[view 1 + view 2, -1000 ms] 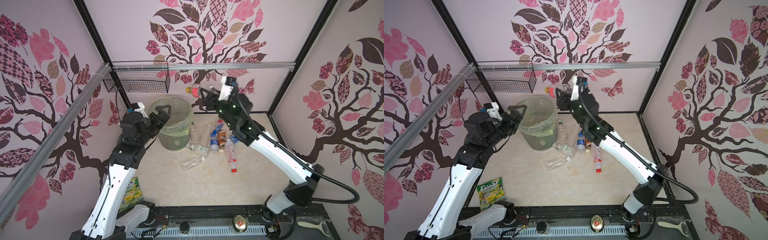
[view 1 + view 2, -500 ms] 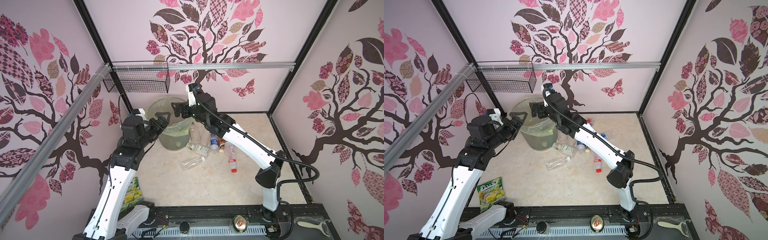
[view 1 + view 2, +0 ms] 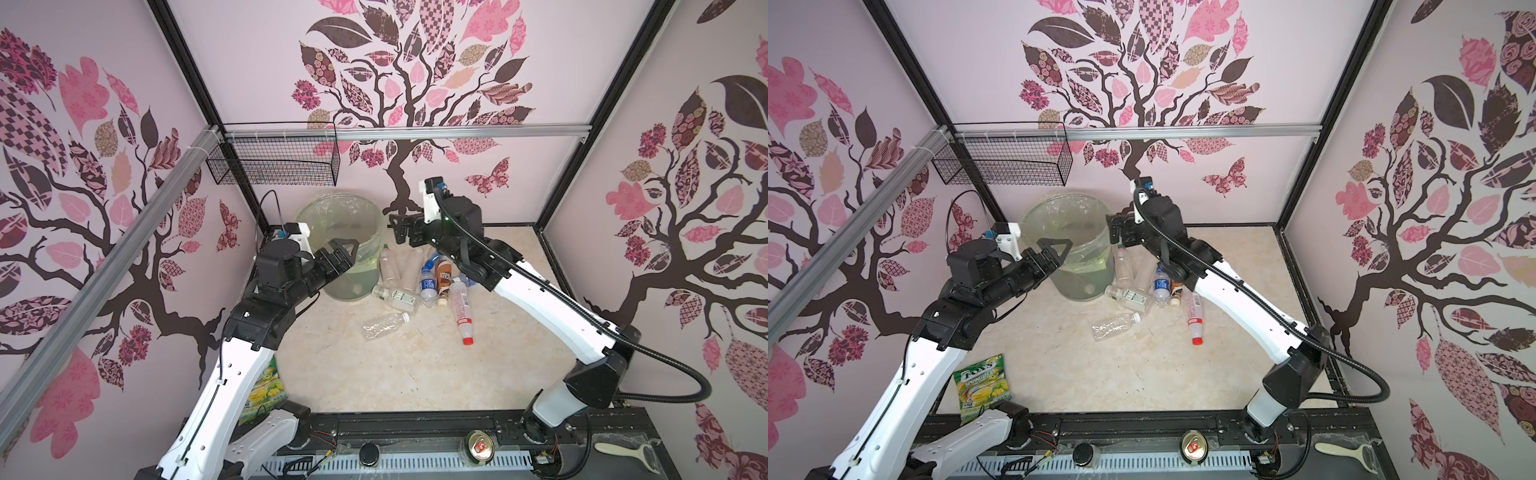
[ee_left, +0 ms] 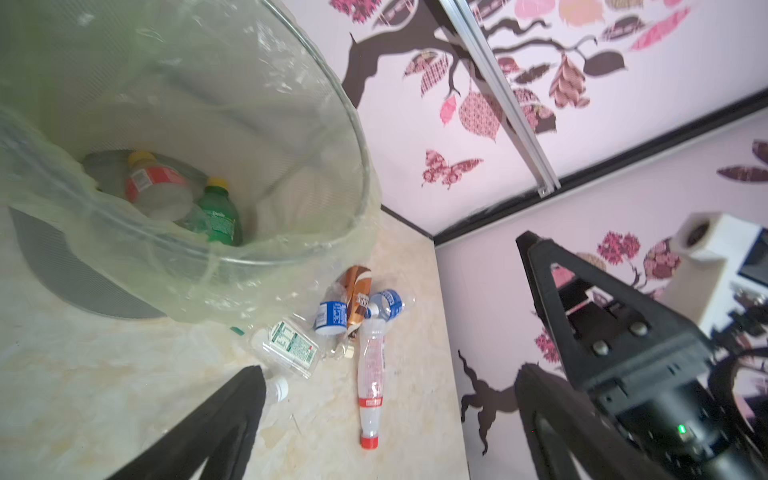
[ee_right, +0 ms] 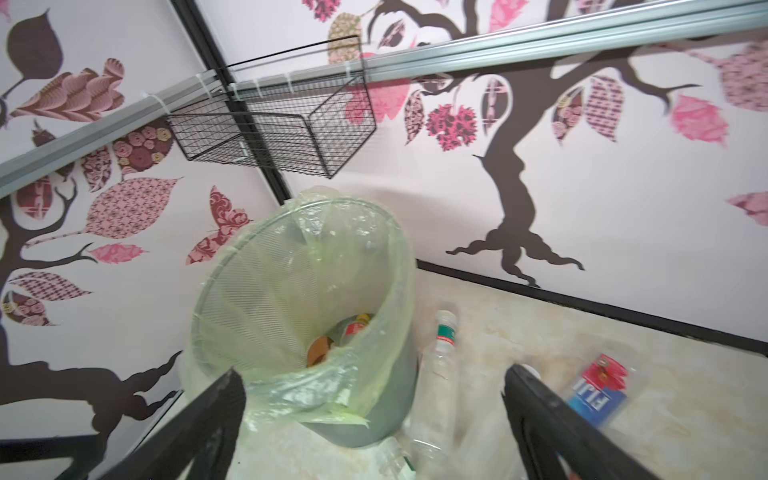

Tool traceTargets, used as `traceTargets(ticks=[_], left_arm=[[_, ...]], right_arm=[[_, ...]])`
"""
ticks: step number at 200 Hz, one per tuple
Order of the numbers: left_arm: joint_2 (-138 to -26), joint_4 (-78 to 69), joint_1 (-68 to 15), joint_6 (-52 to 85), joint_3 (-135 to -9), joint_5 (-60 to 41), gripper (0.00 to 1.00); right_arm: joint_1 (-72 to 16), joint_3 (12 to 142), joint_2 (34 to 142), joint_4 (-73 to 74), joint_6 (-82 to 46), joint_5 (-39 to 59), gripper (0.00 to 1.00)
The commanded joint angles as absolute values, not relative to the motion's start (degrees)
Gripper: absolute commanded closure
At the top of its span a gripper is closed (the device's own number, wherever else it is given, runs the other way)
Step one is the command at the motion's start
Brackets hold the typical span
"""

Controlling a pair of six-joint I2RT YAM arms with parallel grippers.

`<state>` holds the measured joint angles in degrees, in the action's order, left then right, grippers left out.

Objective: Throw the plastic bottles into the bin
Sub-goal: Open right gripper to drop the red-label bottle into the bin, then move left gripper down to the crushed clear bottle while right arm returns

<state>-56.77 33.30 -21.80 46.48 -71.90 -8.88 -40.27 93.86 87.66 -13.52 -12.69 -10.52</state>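
Bottles [image 3: 427, 284] of plastic lie in a loose heap on the counter [image 3: 374, 382], at 3 o'clock from the bin [image 3: 357, 286] and just beside its wall. Seen in both top views, with 12 o'clock at the back wall, the bin stands upright at about 11 o'clock of the counter, lined with a clear bag [image 5: 324, 395]. One clear bottle [image 3: 384, 326] lies apart from the heap at 5 o'clock from the bin, and a long red-capped bottle [image 3: 460, 309] lies at the heap's 5 o'clock edge, cap toward the front. In the left wrist view two bottles are already at the bottom of the bin: a red-labelled bottle [image 4: 153, 185] with yellow cap and a green bottle [image 4: 218, 218]. The left end effector [image 3: 347, 249] hangs over the bin's 6 o'clock rim; it is spread wide and holds nothing. The right end effector [image 3: 402, 228] is in the air just outside the rim at 3 o'clock, above the heap, also spread wide and empty.
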Motion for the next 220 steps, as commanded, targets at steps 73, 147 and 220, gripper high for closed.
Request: traceTargets(ticks=[73, 147, 220], left_arm=[[-61.1, 42.9, -32.2, 31.5, -63.2, -2.8, 0.02], [-69.3, 48.0, -36.5, 27.8, -57.1, 4.1, 0.02], [-82.5, 48.2, -38.6, 28.6, -56.8, 11.2, 0.02]], right_arm=[[-38.2, 68.0, 69.5, -16.0, -12.5, -10.0, 0.01], [-38.2, 51.1, 62.9, -13.9, -17.8, -2.1, 0.01], [-38.2, 46.1, 60.9, -13.6, -21.4, 4.7, 0.01]])
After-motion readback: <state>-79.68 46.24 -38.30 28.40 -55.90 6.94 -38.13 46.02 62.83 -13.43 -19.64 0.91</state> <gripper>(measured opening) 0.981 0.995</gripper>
